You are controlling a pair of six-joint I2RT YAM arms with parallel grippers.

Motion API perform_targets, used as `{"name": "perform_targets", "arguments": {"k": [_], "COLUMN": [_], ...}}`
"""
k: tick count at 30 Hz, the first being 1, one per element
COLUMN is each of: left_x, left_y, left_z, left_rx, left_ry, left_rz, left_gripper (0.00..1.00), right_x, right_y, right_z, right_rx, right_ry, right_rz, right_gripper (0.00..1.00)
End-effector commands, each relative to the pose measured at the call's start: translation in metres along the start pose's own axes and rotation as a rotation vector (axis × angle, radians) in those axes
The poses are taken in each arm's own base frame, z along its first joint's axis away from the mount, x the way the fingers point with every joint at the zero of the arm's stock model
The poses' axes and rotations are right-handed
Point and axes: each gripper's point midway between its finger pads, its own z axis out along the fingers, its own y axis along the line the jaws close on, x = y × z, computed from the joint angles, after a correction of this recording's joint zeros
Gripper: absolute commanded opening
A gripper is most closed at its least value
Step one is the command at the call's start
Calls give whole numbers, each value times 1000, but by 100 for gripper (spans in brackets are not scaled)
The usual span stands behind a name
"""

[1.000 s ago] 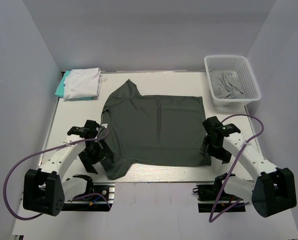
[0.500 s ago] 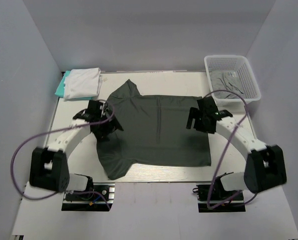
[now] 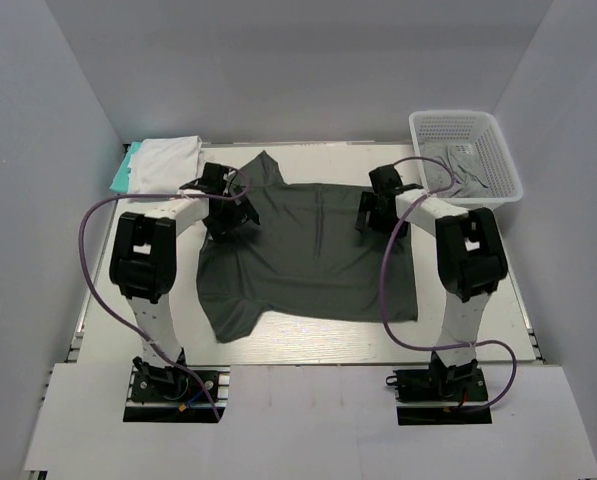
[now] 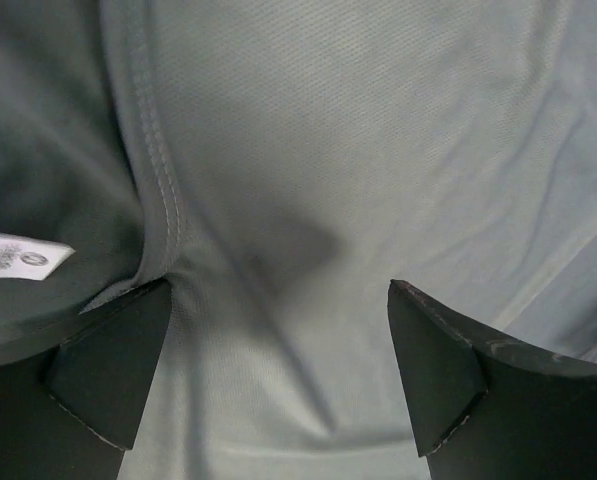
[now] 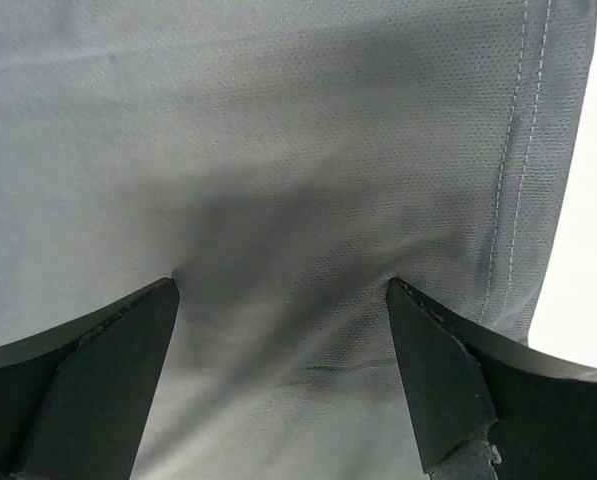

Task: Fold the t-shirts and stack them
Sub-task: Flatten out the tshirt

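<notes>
The dark charcoal-grey t-shirt point(image 3: 308, 250) lies spread flat on the table. My left gripper point(image 3: 226, 205) is open over its far left part, near the collar. In the left wrist view point(image 4: 280, 290) both fingertips point(image 4: 118, 360) rest on the cloth point(image 4: 358, 150), beside a seam and a white label point(image 4: 18, 255). My right gripper point(image 3: 375, 207) is open over the far right part. In the right wrist view point(image 5: 281, 288) its fingertips point(image 5: 438, 370) press the cloth point(image 5: 278, 120) near the stitched hem point(image 5: 518, 150). The white t-shirt point(image 3: 166, 163) lies folded on the teal one point(image 3: 123, 176) at the far left.
A white lattice basket point(image 3: 498, 150) stands at the far right with the lighter grey t-shirt point(image 3: 456, 168) inside. Bare table point(image 5: 590, 250) shows just beyond the hem. Purple cables loop off both arms.
Both arms have swung from the near sides of the charcoal shirt to its far part, left by the collar, right by the hem. The shirt's far edge has shifted slightly.
</notes>
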Motion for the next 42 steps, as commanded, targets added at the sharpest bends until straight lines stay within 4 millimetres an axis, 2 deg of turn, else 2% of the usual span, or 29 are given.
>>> {"name": "perform_targets", "arguments": {"k": [1, 2, 3, 4, 5, 6, 7, 8, 11, 13, 14, 15, 17, 18, 19, 20, 21, 22, 23, 24, 25, 26, 27, 28, 31, 35, 39, 41, 42], "left_x": [-12, -23, -20, -24, -34, -39, -39, -51, -73, -84, -87, -93, -88, -87, -74, -67, -39, -29, -22, 8, 21, 34, 64, 79, 115, 144, 163, 161, 167], "left_y": [14, 5, 10, 12, 4, 1, 2, -8, -20, -24, -28, -40, -38, -35, -28, -23, 1, 10, 12, 36, 45, 40, 67, 71, 92, 99, 120, 117, 120], "left_z": [29, 30, 44, 48, 47, 50, 54, 48, 32, 17, 9, -13, -31, -41, -59, -66, -61, -66, -90, -83, -87, -106, -99, -102, -118, -124, -104, -95, -89], "left_rx": [-86, -74, -99, -106, -97, -92, -100, -80, -79, -82, -68, -37, -50, -53, -50, -46, -86, -97, -67, -102, -105, -41, -81, -66, -32, 23, -47, -36, -46], "left_ry": [-8, -22, 7, 10, -1, -7, 4, -20, -90, -132, -151, -200, -228, -241, -245, -248, -196, -194, -229, -172, -167, -179, -134, -124, -130, -95, -35, -40, -16], "left_rz": [20, 22, 19, 10, 20, 32, 30, 45, 73, 87, 102, 113, 145, 144, 145, 128, 109, 74, 61, 37, 9, -14, -39, -47, -57, -44, -55, -46, -47], "left_gripper": [100, 100, 100, 100, 100, 100, 100, 100, 100, 100, 100, 100, 100, 100, 100, 100, 100, 100, 100, 100, 100, 100, 100, 100, 100, 98, 89, 86, 77], "right_x": [-8, -21, -32, -35, -36, -55, -57, -62, -95, -104, -118, -120, -124, -121, -128, -105, -98, -85, -68, -67, -46, -33, -18, -5, 18, 42, 53, 52, 51], "right_y": [4, 8, 14, 16, 21, 26, 28, 33, 44, 51, 52, 54, 55, 55, 56, 47, 43, 41, 32, 31, 23, 17, 9, -1, -19, -37, -51, -59, -62], "right_z": [35, 37, 39, 54, 57, 56, 60, 56, 23, 9, -16, -22, -51, -58, -78, -78, -78, -86, -88, -103, -94, -104, -99, -98, -108, -119, -123, -126, -127], "right_rx": [-20, -42, -65, -67, -102, -119, -121, -136, -190, -217, -231, -234, -252, -252, -271, -264, -265, -287, -281, -304, -287, -292, -268, -231, -180, -150, -114, -82, -66], "right_ry": [39, 23, 11, 22, 35, -6, -9, -22, -134, -182, -237, -255, -313, -319, -366, -340, -328, -332, -319, -340, -297, -303, -277, -245, -226, -233, -253, -275, -276], "right_rz": [23, 34, 45, 56, 63, 67, 57, 36, -5, -27, -25, -33, -40, -36, -15, -9, 24, 45, 59, 109, 119, 125, 156, 165, 193, 218, 240, 255, 257], "right_gripper": [90, 90, 90, 90, 90, 90, 90, 90, 90, 90, 90, 90, 90, 90, 90, 90, 90, 90, 90, 90, 90, 90, 90, 90, 90, 90, 90, 90, 90]}}
